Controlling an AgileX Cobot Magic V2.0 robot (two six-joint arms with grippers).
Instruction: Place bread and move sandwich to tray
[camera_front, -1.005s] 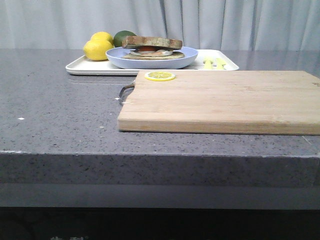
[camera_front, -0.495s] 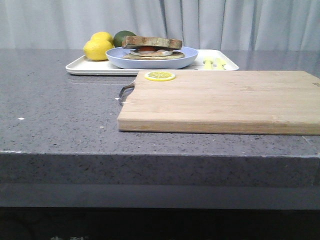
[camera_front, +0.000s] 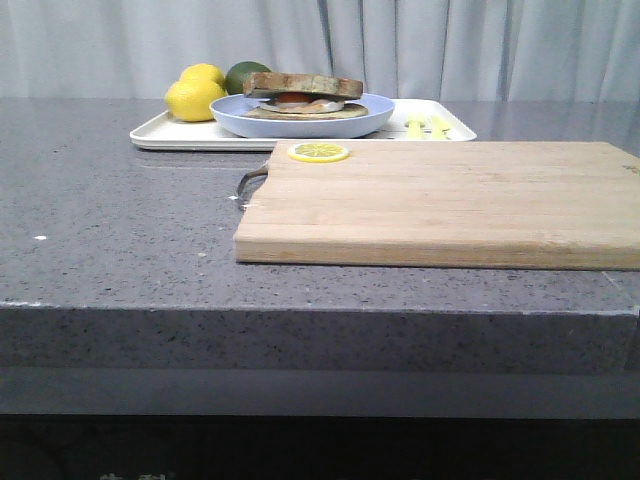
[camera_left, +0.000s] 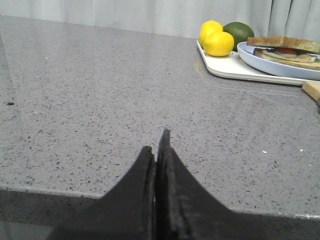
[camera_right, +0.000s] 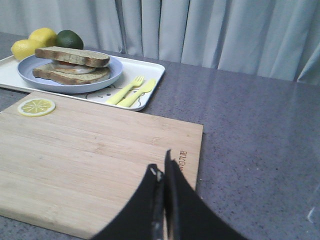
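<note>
The bread (camera_right: 72, 56) is seen laid atop the sandwich (camera_right: 70, 67), which is already set with its plate (camera_front: 300, 118) on the tray (camera_right: 145, 82), so the task is judged essentially done. Both the left gripper (camera_left: 159, 150) and right gripper (camera_right: 162, 175) are held with fingers pressed together, nothing gripped.
</note>
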